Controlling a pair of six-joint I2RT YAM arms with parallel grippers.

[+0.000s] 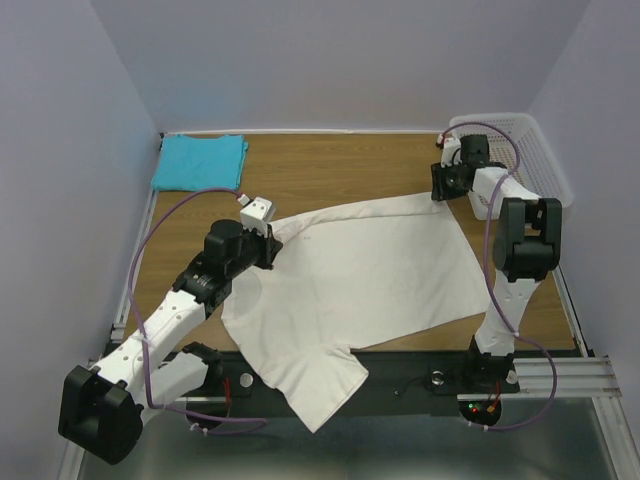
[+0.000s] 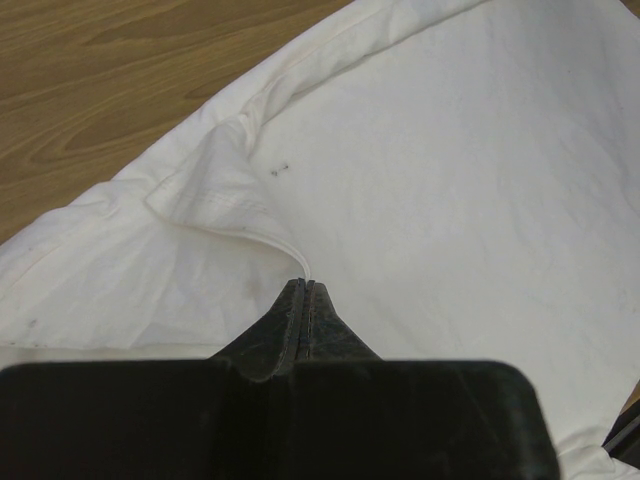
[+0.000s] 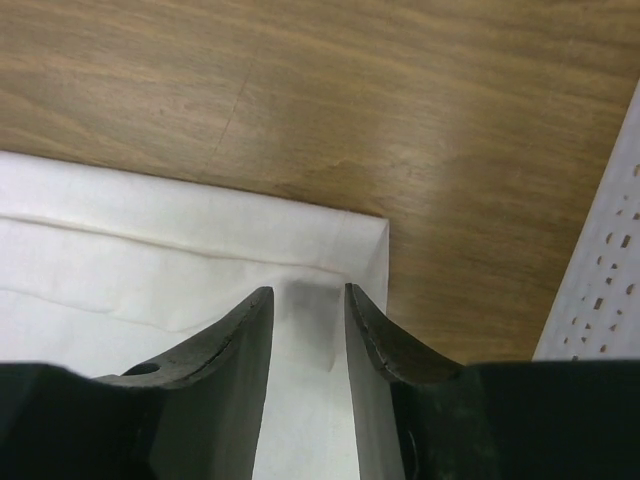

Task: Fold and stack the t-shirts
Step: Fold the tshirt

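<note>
The cream-white t-shirt (image 1: 370,270) lies spread across the middle of the wooden table, and one sleeve hangs over the near edge. My left gripper (image 1: 272,240) is shut on a thin fold of the white t-shirt (image 2: 450,180) by its collar; the cloth edge rises into the closed left gripper (image 2: 303,287). My right gripper (image 1: 437,182) is at the shirt's far right corner. In the right wrist view the right gripper (image 3: 308,292) is open, its fingers straddling the corner of the white t-shirt (image 3: 180,240), which lies flat beneath them. The turquoise-blue t-shirt (image 1: 200,160) lies folded at the back left.
A white mesh basket (image 1: 540,150) stands at the back right, right beside the right arm; its wall (image 3: 600,280) shows at the right of the right wrist view. Walls close in the table on three sides. Bare wood (image 1: 340,170) lies between the turquoise shirt and the basket.
</note>
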